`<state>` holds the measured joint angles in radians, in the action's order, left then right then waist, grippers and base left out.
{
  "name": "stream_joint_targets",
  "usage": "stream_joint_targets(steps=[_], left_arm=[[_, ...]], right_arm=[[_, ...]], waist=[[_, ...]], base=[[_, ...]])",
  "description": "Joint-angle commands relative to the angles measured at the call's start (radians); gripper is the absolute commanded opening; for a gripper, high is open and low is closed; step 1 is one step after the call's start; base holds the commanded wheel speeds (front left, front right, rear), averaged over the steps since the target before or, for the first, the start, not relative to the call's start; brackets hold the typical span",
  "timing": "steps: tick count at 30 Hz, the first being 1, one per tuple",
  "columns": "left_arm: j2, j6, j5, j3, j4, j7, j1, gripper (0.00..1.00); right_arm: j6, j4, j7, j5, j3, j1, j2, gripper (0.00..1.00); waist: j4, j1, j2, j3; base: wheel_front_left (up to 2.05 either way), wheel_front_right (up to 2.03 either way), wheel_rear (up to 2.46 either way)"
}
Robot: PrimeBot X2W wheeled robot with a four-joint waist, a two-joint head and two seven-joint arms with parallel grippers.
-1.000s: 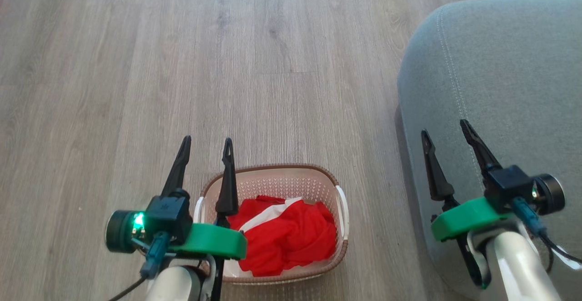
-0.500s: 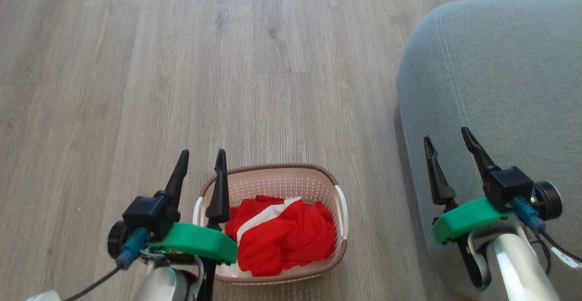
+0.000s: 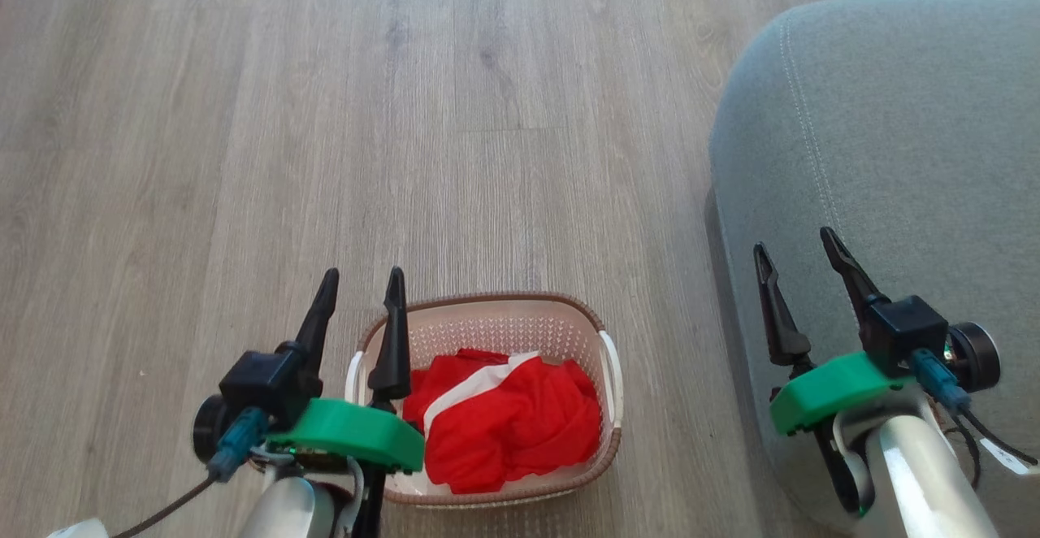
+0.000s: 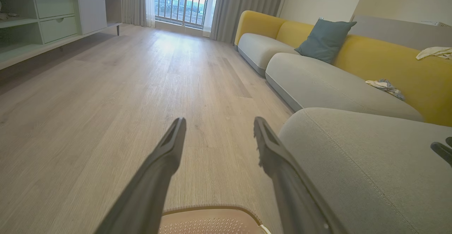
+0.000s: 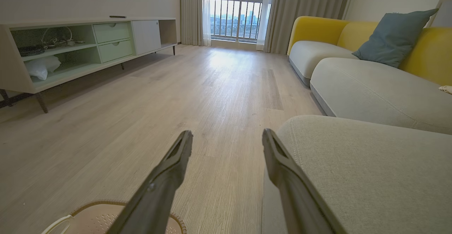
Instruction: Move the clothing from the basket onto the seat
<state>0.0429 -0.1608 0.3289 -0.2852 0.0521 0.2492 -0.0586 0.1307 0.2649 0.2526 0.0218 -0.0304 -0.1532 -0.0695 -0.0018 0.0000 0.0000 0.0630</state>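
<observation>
Looking down on a wood floor (image 3: 325,115): the red clothing (image 3: 508,420) w/ its white stripe lies crumpled inside the cream basket (image 3: 487,300), which sits on the floor near the grey seat (image 3: 910,132) at right, not touching it. The left gripper (image 3: 362,274) shows at the basket's left rim, jaws moderately apart & empty. The right gripper (image 3: 795,242) shows against the seat's left edge — jaws likewise parted, holding nothing.

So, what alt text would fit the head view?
Red clothing lies bunched in a small cream basket on a wood floor, beside a grey seat. The robot's left hand and right hand, both open and empty, rise from the bottom edge.
</observation>
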Motion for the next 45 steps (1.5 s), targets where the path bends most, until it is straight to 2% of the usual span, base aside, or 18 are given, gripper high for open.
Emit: stream_joint_targets(steps=[1, 9, 14, 19, 25, 32, 36, 44, 45], left_arm=[[0.007, 0.002, 0.007, 0.038, -0.031, 0.013, -0.032, 1.0], [0.007, -0.004, 0.002, 0.03, -0.031, 0.013, -0.038, 1.0], [0.007, -0.001, -0.013, -0.007, 0.009, 0.013, -0.061, 1.0], [0.007, 0.008, -0.024, -0.052, 0.049, 0.013, -0.109, 1.0], [0.007, 0.0, -0.055, -0.114, 0.12, 0.013, -0.201, 1.0], [0.007, -0.001, -0.099, -0.229, 0.295, 0.013, -0.367, 1.0], [0.007, -0.001, -0.115, -0.28, 0.442, 0.013, -0.455, 1.0], [0.007, 0.006, -0.117, -0.384, 0.747, 0.013, -0.638, 1.0], [0.007, 0.006, -0.117, -0.384, 0.747, 0.013, -0.638, 1.0]], right_arm=[[0.0, -0.026, 0.009, 0.0, -0.02, -0.039, -0.004, 1.0], [0.0, -0.031, 0.009, -0.001, -0.019, -0.05, -0.01, 1.0], [0.0, -0.045, 0.009, -0.006, 0.03, -0.068, -0.009, 1.0], [0.0, -0.061, 0.009, -0.015, 0.067, -0.097, -0.025, 1.0], [0.0, -0.105, 0.009, -0.01, 0.107, -0.148, -0.062, 1.0], [0.0, -0.171, 0.009, 0.003, 0.121, -0.208, -0.105, 1.0], [0.0, -0.207, 0.009, 0.004, 0.099, -0.237, -0.116, 1.0], [0.0, -0.277, 0.009, 0.005, 0.067, -0.267, -0.12, 1.0], [0.0, -0.277, 0.009, 0.005, 0.067, -0.267, -0.12, 1.0]], waist=[[0.0, 0.0, 0.0, -0.001], [-0.002, 0.0, 0.0, 0.024], [-0.007, 0.0, 0.0, 0.078], [-0.015, 0.0, 0.0, 0.169], [-0.033, 0.0, 0.0, 0.332], [-0.048, 0.0, 0.0, 0.539], [-0.065, 0.0, 0.0, 0.634], [-0.093, 0.0, 0.0, 0.767], [-0.093, 0.0, 0.0, 0.767]], base=[[0.0, 0.0, 0.0], [0.0, 0.0, 0.0], [0.0, 0.0, 0.0], [0.0, 0.0, 0.0], [0.0, 0.0, 0.0], [0.0, 0.0, 0.0], [0.0, 0.0, 0.0], [0.0, 0.0, 0.0], [0.0, 0.0, 0.0]])
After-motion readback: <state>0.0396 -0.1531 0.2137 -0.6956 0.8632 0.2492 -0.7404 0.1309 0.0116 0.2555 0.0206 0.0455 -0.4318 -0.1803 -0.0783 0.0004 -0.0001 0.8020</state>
